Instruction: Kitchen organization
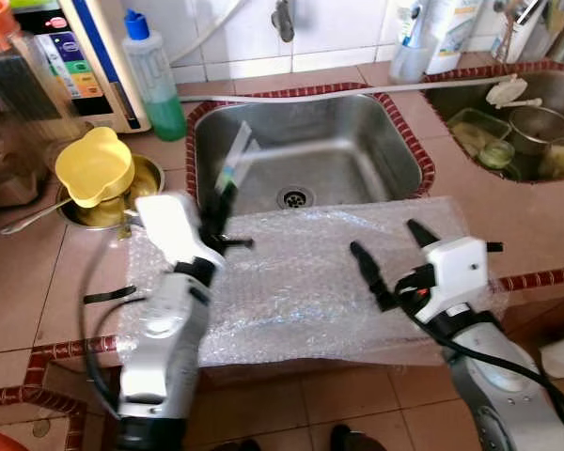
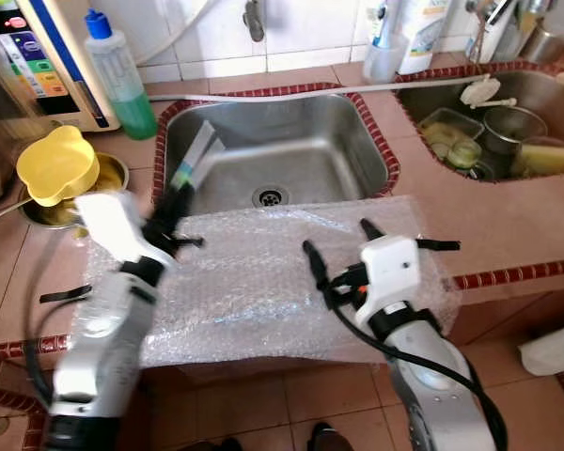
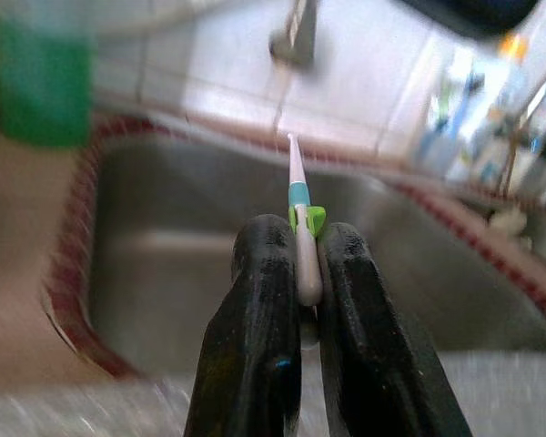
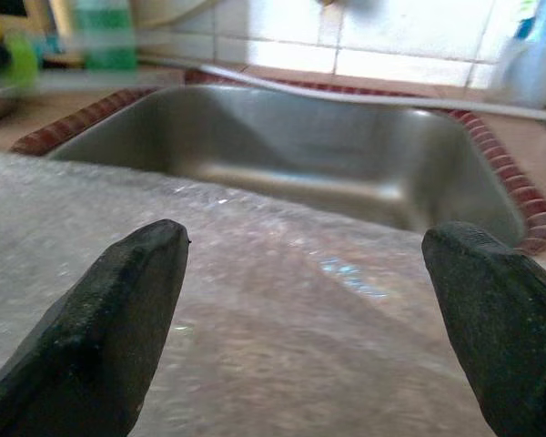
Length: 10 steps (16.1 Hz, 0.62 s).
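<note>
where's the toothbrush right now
The toothbrush is pinched in the left claw, raised over the left front edge of the sink.

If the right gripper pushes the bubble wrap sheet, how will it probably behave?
The bubble wrap sheet looks thin and crinkled, so it would probably bunch rather than slide whole. It seems light, and its far edge lies at the sink, so it may slip in. The right gripper hovers above with jaws open.
</note>
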Motion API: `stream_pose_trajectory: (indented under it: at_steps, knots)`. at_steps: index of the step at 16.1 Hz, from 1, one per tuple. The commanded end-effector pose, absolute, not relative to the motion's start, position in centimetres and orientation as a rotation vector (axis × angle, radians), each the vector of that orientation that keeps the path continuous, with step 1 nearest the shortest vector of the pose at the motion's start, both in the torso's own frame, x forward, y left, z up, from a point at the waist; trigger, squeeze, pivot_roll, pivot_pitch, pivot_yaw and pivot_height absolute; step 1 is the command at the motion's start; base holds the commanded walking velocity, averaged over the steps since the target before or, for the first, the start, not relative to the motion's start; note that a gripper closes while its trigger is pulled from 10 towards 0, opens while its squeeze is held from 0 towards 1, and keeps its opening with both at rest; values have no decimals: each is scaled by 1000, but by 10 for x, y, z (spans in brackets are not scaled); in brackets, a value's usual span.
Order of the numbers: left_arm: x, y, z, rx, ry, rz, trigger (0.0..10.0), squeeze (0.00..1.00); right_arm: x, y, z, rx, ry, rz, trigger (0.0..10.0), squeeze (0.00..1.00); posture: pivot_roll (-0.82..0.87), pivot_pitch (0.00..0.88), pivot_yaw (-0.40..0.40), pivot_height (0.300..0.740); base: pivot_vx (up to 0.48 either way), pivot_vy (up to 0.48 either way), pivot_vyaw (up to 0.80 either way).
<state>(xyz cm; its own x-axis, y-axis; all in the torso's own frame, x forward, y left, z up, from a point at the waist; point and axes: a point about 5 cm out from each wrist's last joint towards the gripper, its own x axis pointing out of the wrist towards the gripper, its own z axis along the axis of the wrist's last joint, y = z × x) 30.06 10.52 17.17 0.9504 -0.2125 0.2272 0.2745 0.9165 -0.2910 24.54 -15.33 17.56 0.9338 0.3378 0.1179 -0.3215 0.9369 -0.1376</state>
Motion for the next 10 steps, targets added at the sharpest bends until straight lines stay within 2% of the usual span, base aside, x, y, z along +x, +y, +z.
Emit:
stream_pose_trajectory:
  at_steps: [1,4,6,8,10]
  knots:
    - [303,97,168,-292,-192,-287,0,0,240,-153,180,-106,-149,330,10000,0,-242,230,94,740,0,0,0]
    - [311,85,172,-284,-217,-336,0,0,238,-150,184,-60,-151,324,10000,0,-274,236,103,740,0,0,0]
    - [313,85,180,-357,-228,-339,0,0,244,-150,187,-30,-153,313,10000,0,-273,231,100,740,0,0,0]
    - [316,87,180,-491,-200,-324,0,0,254,-148,192,110,-147,308,10000,0,-264,225,98,740,0,0,0]
    - [318,89,174,-534,-170,-318,0,0,272,-146,208,310,-175,319,10000,0,-246,218,95,740,0,0,0]
